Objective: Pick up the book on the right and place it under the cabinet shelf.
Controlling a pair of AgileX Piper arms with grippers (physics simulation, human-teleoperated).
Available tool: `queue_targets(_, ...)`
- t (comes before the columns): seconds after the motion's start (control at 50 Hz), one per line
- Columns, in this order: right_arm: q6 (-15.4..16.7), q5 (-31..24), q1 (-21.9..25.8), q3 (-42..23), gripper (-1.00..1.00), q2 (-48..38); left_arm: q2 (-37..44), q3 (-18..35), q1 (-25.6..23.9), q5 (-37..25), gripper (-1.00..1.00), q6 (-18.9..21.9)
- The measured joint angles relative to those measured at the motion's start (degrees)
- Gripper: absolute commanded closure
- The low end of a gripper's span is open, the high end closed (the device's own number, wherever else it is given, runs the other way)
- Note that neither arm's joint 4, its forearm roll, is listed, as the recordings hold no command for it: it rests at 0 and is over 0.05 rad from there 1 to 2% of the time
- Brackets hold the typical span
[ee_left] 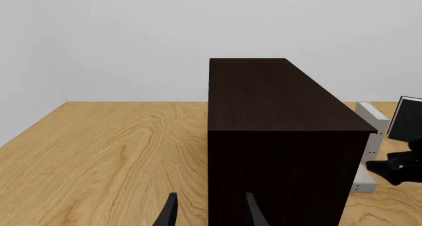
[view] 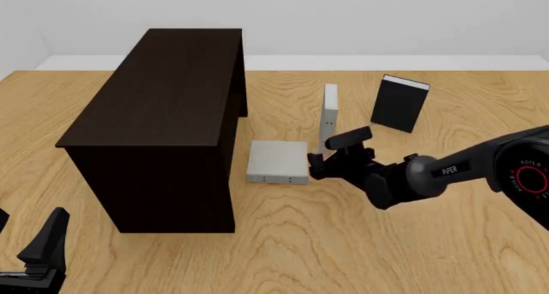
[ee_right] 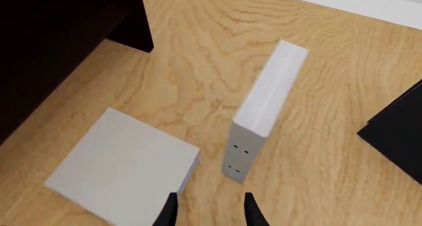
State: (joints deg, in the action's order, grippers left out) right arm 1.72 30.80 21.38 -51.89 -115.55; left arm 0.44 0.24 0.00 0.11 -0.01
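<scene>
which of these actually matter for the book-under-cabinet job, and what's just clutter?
In the job:
- flat grey book, lying beside the cabinet
- cabinet shelf
- right claw, open, at the flat book's right edge

Just lying about:
- upright grey book, standing behind the flat one
- black book, standing further right

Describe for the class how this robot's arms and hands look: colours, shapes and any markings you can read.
The right arm is glossy black with rounded tubular links, white "PIPER" lettering, and a red ring with small white text on its big joint. The right hand is black and blocky, ending in slim dark fingers. The left hand is black too, with tapering pointed fingers. No cables show.
</scene>
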Motion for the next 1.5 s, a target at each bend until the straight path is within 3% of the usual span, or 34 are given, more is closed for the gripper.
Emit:
queue_targets(0.96, 2.78, 1.08, -0.93, -1.05, -1.00, -4.56, 0.00, 0.00, 0.00, 0.00, -1.00, 0.00)
queue_targets(1.22, -1.90, 1.82, -0.31, -1.64, -1.00, -5.56, 0.00, 0.00, 0.00, 0.00, -1.00, 0.00)
queue_targets(1.5, 0.95, 0.34, 0.79, -2.20, -1.00, -5.29, 0.00, 0.00, 0.00, 0.00, -1.00, 0.00)
